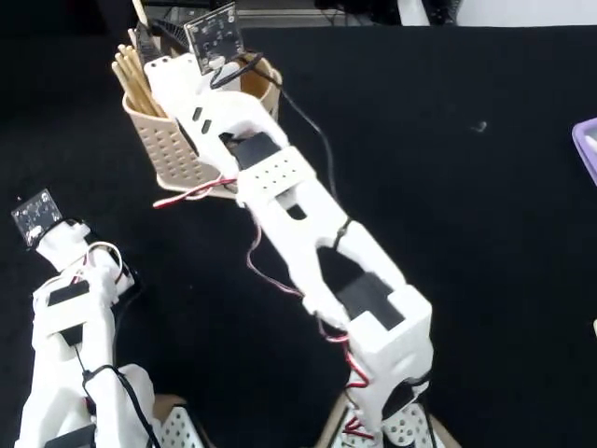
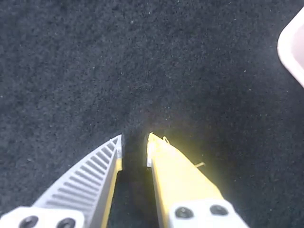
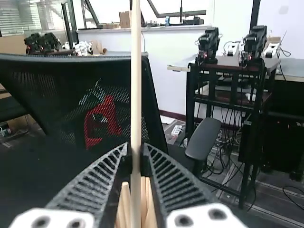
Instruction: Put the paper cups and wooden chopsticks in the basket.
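Note:
A beige perforated basket stands at the table's far left. Several wooden chopsticks stand upright in it. My right gripper hangs over the basket, shut on one wooden chopstick that stands upright between the fingers, its tip poking above. Other chopstick tops show just below the jaws. My left gripper is low over the black cloth near the front left, fingers a narrow gap apart with nothing between them.
The right arm stretches diagonally from the front middle to the basket. A purple object sits at the right edge. A pale corner lies just ahead of the left gripper. Black cloth covers the table.

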Controlling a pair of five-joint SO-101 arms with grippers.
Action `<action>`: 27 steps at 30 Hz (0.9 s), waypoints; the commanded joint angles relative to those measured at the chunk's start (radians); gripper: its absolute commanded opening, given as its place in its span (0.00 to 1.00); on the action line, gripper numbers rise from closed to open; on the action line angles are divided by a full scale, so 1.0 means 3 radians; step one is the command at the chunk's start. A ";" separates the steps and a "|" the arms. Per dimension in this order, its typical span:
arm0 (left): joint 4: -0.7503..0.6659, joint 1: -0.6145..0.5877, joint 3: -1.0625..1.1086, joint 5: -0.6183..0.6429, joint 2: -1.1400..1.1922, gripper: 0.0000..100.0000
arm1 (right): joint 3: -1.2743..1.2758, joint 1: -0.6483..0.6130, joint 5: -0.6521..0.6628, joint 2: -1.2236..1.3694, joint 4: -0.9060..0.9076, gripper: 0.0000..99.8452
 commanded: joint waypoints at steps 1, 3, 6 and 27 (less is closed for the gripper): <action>-0.0051 -0.0013 -0.0049 0.0005 -0.0072 0.10 | -0.0090 0.0061 -0.0031 -0.0064 -0.0082 0.01; -0.0051 -0.0013 -0.0049 0.0005 -0.0072 0.10 | -0.0100 0.0056 -0.0031 -0.0064 -0.0061 0.01; -0.0051 -0.0013 -0.0049 0.0005 -0.0072 0.10 | -0.0074 -0.0005 -0.0031 -0.0064 -0.0051 0.01; -0.0051 -0.0013 -0.0049 0.0000 -0.0072 0.10 | -0.0146 -0.0097 -0.0026 -0.0765 0.0552 0.09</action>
